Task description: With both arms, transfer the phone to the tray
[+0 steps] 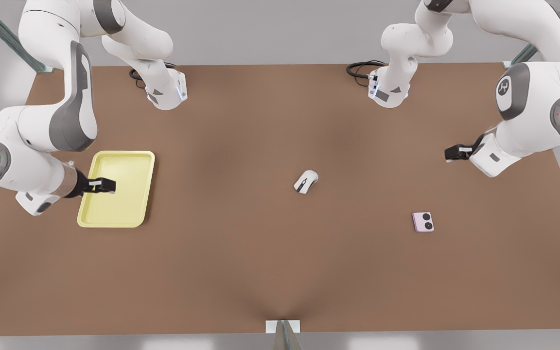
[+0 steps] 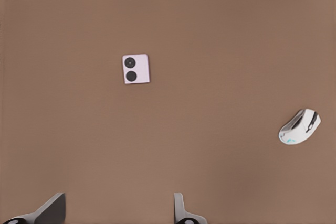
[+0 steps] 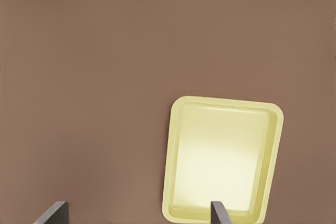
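Left gripper (image 1: pixel 450 154) hangs at the table's (image 1: pixel 260 272) three-o'clock side, fingers (image 2: pixel 179 211) spread wide, holding and touching nothing. The phone (image 1: pixel 423 221) lies flat on the table, near that gripper, toward four o'clock of the white mouse (image 1: pixel 306 182). Right gripper (image 1: pixel 110 185) hovers above the tray (image 1: pixel 136 158) at nine o'clock, fingers (image 3: pixel 218 213) spread, empty.

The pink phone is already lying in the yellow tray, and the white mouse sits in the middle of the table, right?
Not quite. The front view shows the phone lying on the bare table, far from the tray. The mouse does sit mid-table.
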Robot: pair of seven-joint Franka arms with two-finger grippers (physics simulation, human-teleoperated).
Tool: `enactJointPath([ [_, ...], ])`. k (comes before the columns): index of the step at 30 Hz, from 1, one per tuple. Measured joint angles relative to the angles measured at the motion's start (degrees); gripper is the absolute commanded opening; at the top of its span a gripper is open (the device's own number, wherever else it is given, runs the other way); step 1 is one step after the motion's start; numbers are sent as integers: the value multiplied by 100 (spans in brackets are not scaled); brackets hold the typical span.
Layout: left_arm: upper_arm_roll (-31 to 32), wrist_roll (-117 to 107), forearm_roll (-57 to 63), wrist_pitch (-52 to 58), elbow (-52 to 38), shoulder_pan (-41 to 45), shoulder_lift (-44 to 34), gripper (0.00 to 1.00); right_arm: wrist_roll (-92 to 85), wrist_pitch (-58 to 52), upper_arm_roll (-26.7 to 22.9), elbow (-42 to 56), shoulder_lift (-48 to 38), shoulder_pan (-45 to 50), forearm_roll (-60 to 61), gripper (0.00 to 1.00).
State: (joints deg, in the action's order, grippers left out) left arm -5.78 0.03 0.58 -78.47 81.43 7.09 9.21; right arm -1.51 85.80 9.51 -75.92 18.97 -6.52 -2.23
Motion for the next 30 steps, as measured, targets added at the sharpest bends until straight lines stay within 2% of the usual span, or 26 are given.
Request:
enactJointPath([
  [2, -10, -35, 6, -77, 8, 1, 135, 100, -9, 135, 4, -3, 0, 2, -2, 100],
  [5, -36, -83, 11, -511, 137, -135, 1080, 100, -20, 268, 4, -4, 1, -5, 2, 100],
  [9, -37, -110, -49, -1641, 868, -348, 1693, 100, -33, 369, 5, -4, 3, 1, 6, 100],
  [13, -36, -136, -83, -2785, 1349, -421, 2005, 100, -42, 420, -3, -6, 2, -5, 8, 100],
  [17, -36, -165, -155, -3544, 1442, -444, 2184, 100, -49, 444, -3, -9, 0, -8, 9, 100],
  [30, -2, -109, -313, -4356, 1665, -576, 2818, 100, -72, 470, -3, -13, 9, -19, 10, 100],
])
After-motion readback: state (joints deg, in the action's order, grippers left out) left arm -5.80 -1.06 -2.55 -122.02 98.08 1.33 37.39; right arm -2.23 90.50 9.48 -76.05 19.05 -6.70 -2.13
